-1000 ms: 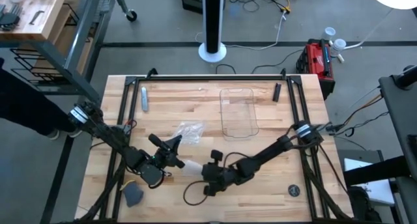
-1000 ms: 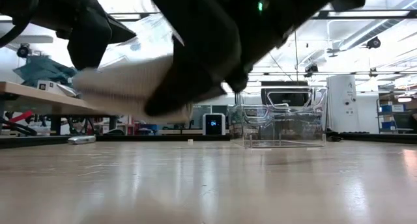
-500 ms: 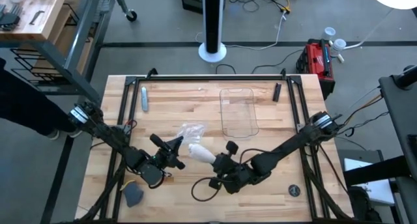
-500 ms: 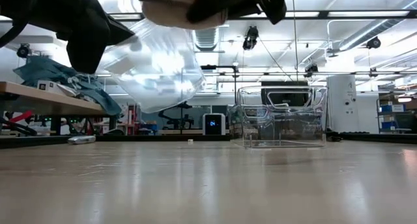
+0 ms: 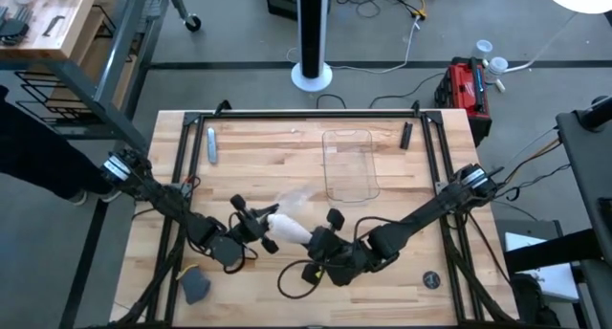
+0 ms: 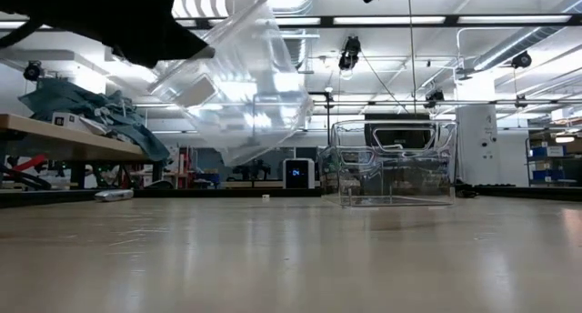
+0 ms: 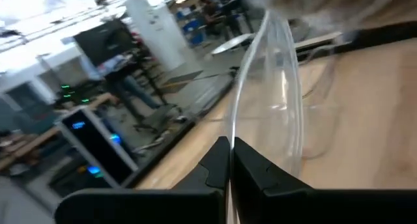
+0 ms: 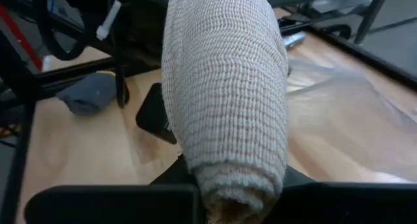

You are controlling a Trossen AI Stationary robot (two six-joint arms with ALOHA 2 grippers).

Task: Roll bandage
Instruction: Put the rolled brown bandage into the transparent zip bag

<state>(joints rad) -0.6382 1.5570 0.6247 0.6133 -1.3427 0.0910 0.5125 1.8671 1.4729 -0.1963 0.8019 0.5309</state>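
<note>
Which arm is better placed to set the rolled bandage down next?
Right. The right gripper holds the bandage rolled up above the table, while the left gripper is shut on the clear plastic wrapper.

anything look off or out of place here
Nothing spilled or damaged. The odd part: the clear wrapper hangs tilted in the air, pinched in the left gripper, while the right gripper holds the rolled bandage off the table. The clear tray sits square.

bandage (image 8: 225,107): off-white, waffle weave | wrapper (image 6: 238,81): clear | table (image 5: 382,219): pale wood
</note>
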